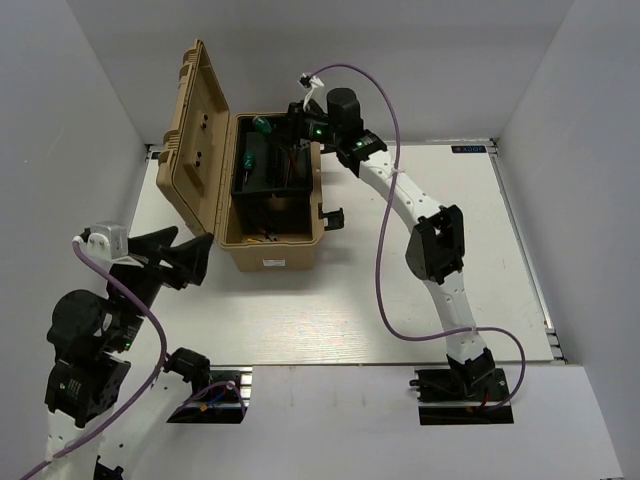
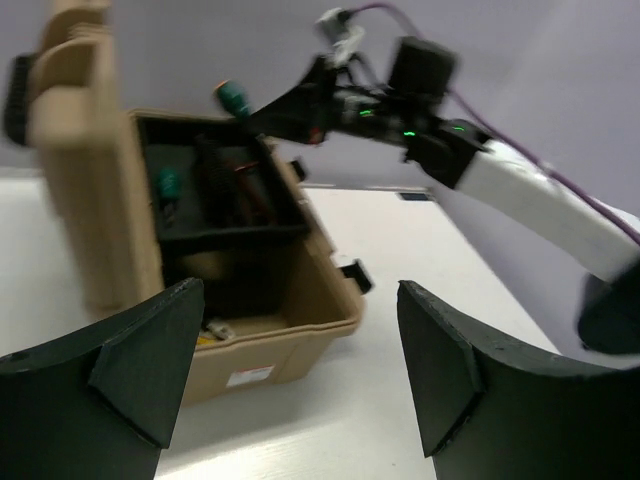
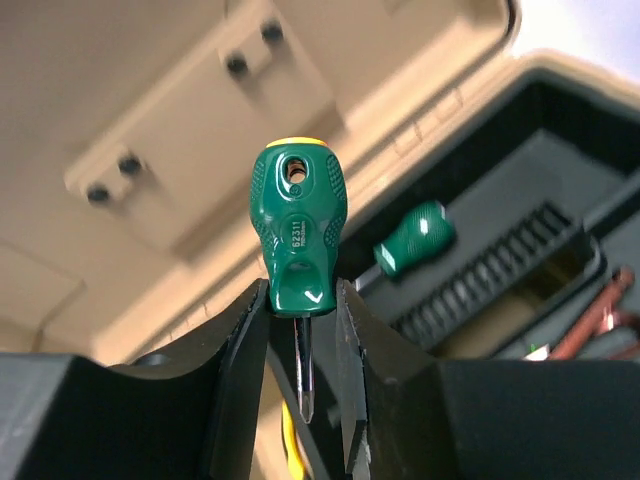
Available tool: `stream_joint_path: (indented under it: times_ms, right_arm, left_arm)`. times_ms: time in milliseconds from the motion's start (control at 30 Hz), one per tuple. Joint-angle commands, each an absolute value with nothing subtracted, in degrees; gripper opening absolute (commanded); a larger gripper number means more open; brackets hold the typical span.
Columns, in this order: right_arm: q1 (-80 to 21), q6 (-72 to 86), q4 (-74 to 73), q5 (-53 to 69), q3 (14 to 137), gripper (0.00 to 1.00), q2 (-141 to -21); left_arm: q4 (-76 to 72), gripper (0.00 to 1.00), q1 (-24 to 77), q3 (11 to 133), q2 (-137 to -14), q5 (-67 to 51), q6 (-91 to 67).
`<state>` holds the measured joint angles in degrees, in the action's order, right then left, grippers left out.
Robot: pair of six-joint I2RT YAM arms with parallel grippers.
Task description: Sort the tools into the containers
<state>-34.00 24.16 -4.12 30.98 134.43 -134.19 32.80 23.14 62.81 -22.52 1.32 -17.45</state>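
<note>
The tan toolbox (image 1: 275, 240) stands open at the table's back left, lid (image 1: 195, 140) upright, black inner tray (image 1: 268, 170) inside. My right gripper (image 1: 283, 127) is shut on a green-handled screwdriver (image 3: 297, 228), holding it over the tray's far end; the screwdriver also shows in the top view (image 1: 262, 125) and the left wrist view (image 2: 235, 98). A second green screwdriver (image 3: 415, 238) lies in the tray (image 2: 165, 186). Something yellow lies in the box bottom (image 2: 210, 330). My left gripper (image 1: 196, 255) is open and empty, just left of the box. The hex keys are hidden.
A black latch (image 1: 333, 217) sticks out from the toolbox's right side. The white table (image 1: 450, 220) ends at a raised rim on the right. White walls close in on three sides.
</note>
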Motion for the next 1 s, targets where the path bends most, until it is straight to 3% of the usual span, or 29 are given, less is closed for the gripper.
stream_joint_path:
  times_ms: [0,533,567,633,967]
  right_arm:
    - [-35.4,29.1,8.8,27.5,136.8,0.00,-135.9]
    - [-40.4,23.3,7.6,18.9,137.6,0.00,-142.4]
    - [-40.3,23.0,6.9,19.0,136.7,0.21,-142.3]
    - [-40.3,21.6,6.3,19.5,136.3,0.38,-141.9]
    - [-40.3,18.3,3.2,20.2,133.7,0.52,-138.2]
  left_arm:
    - [38.0,0.88,22.7,62.6,-22.3,13.7,-20.9]
    - [47.3,0.90,22.7,66.9,-26.1,22.9,-20.3]
    - [47.3,0.90,22.7,66.9,-26.1,22.9,-19.8]
    - [47.3,0.91,22.7,66.9,-26.1,22.2,-18.6]
    - [44.8,0.91,22.7,69.8,-28.6,18.4,-15.3]
